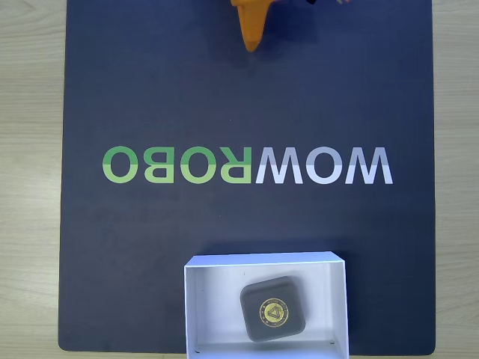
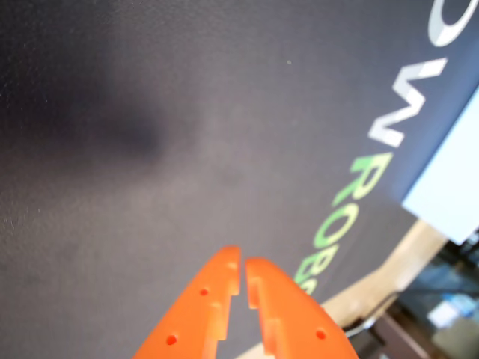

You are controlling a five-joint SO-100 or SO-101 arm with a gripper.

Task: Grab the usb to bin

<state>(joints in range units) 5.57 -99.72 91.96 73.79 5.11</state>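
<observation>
A dark mat printed with upside-down "WOWROBO" lettering covers a pale wooden table in the fixed view, the green letters at left and the white ones at right. Below the lettering, slightly right of the mat's centre, the bin, a shallow white box, sits at the bottom edge of the picture, its far wall towards the lettering. Inside it lies the usb, a dark grey rounded square with a gold triangle emblem, turned slightly askew and resting flat on the bin's floor, nearer the right wall than the left. At the top edge, well apart from the bin, the orange gripper points down over bare mat.

In the wrist view, the gripper enters from the bottom edge, its 2 orange fingers drawn together with only a thin slit between their tips, and nothing is held between them. Blurred dark mat lies beyond, with a soft shadow at upper left. To the right, the white and green lettering runs down the picture, and a pale blue-white corner of the bin shows at the right edge, beside a strip of wooden table.
</observation>
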